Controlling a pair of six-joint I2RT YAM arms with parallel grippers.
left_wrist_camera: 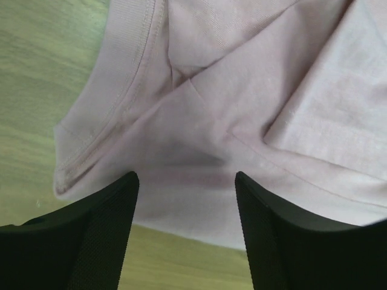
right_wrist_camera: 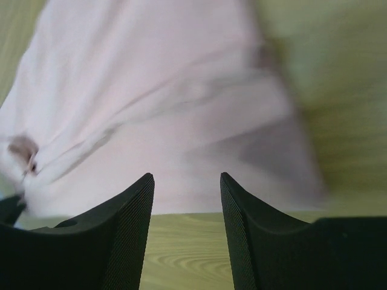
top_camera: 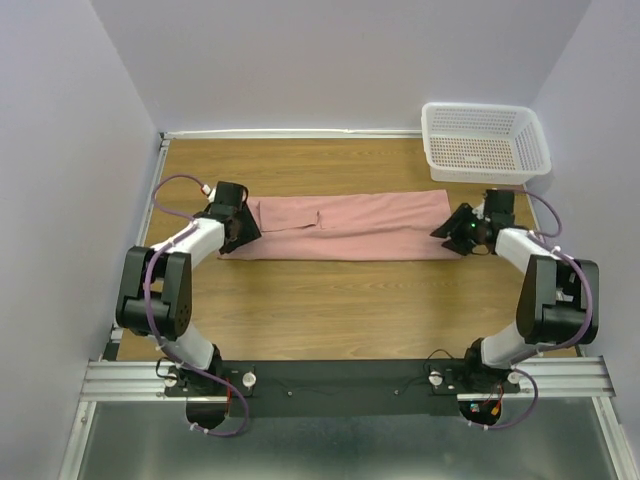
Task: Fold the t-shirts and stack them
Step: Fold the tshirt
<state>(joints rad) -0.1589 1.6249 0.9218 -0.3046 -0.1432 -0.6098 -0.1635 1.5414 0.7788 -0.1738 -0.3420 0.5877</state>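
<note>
Left pincer (top_camera: 243,222), right pincer (top_camera: 447,228) at t-shirt (top_camera: 350,225) ends

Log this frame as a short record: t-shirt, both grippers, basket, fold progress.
t-shirt: pink, folded into a long strip, lying flat across the table
left gripper: open, at the strip's left end by the collar, nothing between its fingers
right gripper: open, at the strip's right end, holding nothing
basket: white mesh, far right corner, apart from the t-shirt
progress: folded lengthwise only; not yet folded short or stacked
</note>
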